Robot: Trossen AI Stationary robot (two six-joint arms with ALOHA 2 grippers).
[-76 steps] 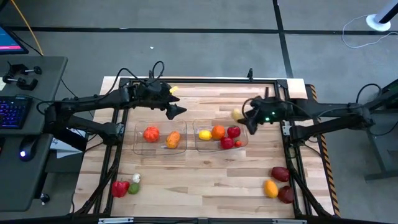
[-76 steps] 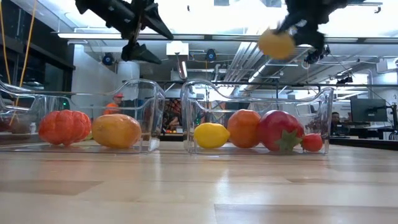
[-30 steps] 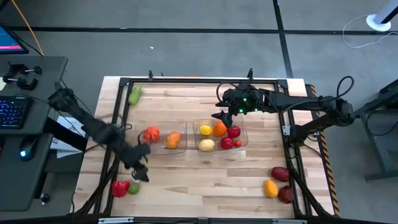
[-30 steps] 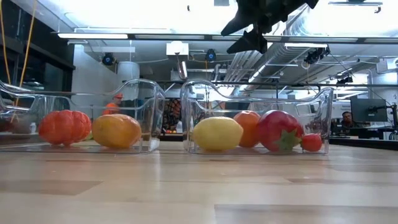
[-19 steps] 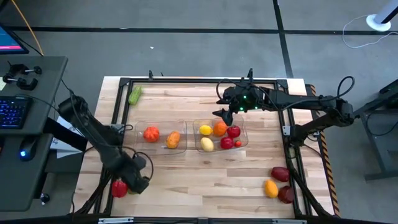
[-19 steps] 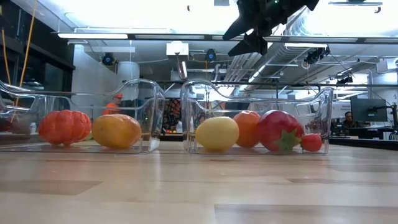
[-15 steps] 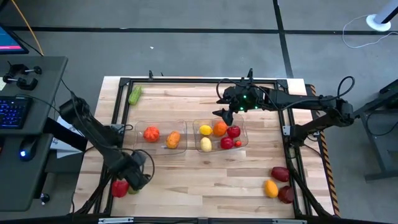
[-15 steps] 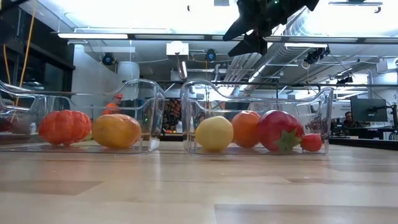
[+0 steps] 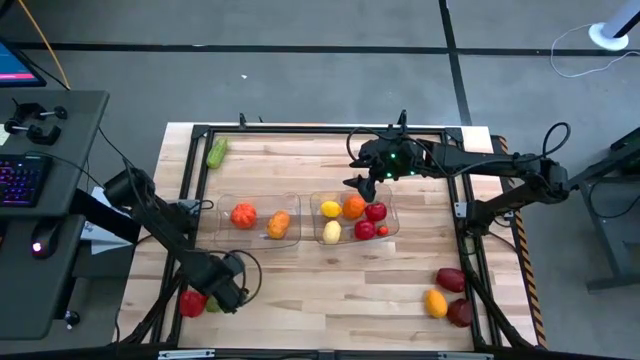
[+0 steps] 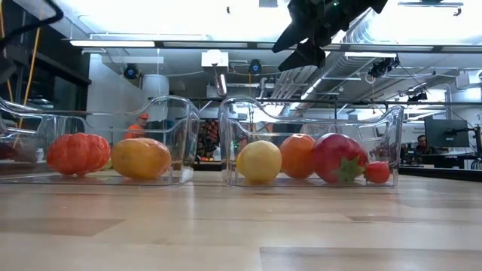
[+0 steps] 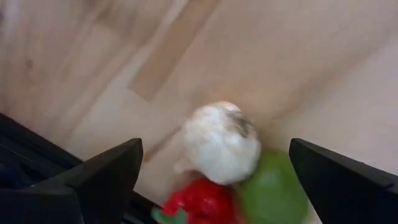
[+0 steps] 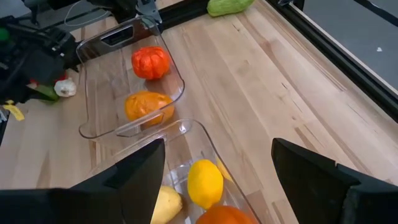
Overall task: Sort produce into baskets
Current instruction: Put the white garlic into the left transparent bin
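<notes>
Looking down from the high view, the left gripper (image 9: 225, 290) hangs over the near-left corner of the table (image 9: 330, 290), right above a small cluster of produce: a red pepper (image 9: 192, 301) with a green piece (image 9: 213, 304) beside it. The white piece is hidden under the gripper here. The right gripper (image 9: 358, 172) hovers over the far edge of the right basket (image 9: 392, 236), well apart from that cluster, so the left arm is plainly the nearer one. The left basket (image 9: 222, 238) sits between the cluster and the right basket.

From the low view, only the right gripper (image 10: 297, 41) shows, high above the right basket (image 10: 392, 143), fingers spread and empty. A yellow fruit (image 10: 259, 161) lies inside at the basket's left end.

Through the left wrist view, the white piece (image 11: 221, 143) lies centred between the two dark fingers (image 11: 99, 180), which stand wide apart with nothing in them. It is roundish with a short stub, so no long axis matters much; it touches the green piece (image 11: 270, 193) and the red pepper (image 11: 202, 202). A straight descent looks enough to bracket it, though the neighbours may get nudged.

Through the right wrist view, the right arm's fingers (image 12: 134, 180) are parted over the right basket (image 12: 186, 134), looking toward the left basket (image 12: 127, 37).
</notes>
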